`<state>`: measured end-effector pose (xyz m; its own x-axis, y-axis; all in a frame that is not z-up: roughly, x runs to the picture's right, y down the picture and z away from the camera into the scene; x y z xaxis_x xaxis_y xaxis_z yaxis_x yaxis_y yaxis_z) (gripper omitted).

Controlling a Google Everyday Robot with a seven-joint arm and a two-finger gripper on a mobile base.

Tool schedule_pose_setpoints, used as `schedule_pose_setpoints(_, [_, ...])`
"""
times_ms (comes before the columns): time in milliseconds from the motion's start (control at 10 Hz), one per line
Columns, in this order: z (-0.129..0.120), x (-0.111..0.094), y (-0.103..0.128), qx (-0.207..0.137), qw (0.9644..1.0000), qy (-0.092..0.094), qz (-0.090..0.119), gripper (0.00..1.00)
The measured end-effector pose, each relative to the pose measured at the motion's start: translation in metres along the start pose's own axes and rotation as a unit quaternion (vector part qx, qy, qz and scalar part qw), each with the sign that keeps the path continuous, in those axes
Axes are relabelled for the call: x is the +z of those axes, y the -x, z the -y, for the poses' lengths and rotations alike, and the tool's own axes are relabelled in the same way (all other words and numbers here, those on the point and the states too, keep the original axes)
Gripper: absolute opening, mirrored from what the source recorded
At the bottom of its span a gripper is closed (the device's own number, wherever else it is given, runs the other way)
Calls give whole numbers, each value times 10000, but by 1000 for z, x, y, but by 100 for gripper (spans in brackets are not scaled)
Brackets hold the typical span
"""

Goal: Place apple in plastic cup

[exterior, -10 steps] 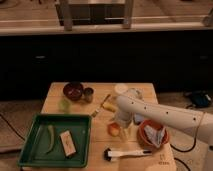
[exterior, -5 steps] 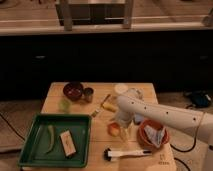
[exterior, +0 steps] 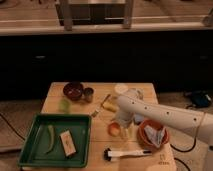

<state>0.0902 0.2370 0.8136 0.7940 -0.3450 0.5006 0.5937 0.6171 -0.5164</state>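
The wooden table (exterior: pixel 98 140) has a bare strip between the green tray (exterior: pixel 34 147) and the apple (exterior: pixel 114 129). The apple is small, round and orange-red, and sits mid-table. The gripper (exterior: pixel 122 122) hangs just beside it, fingers wide apart. The tray holds a green pod (exterior: pixel 50 139) and a tan block (exterior: pixel 67 143). The orange bowl (exterior: pixel 144 139) holds a white packet (exterior: pixel 155 135).

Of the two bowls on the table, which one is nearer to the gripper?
The orange bowl at the right, with something white in it. The gripper is just left of it, by the apple; the dark red bowl stands at the back left.
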Motion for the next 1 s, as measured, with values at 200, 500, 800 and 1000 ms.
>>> schedule_pose_setpoints(200, [-1, 0, 0, -27, 10000, 8, -9, 80])
schedule_pose_setpoints(500, [-1, 0, -2, -53, 10000, 14, -19, 80])
schedule_pose_setpoints(800, [-3, 1, -3, -79, 10000, 24, -26, 80])
schedule_pose_setpoints(1000, [-3, 1, -3, -99, 9999, 30, -30, 80])
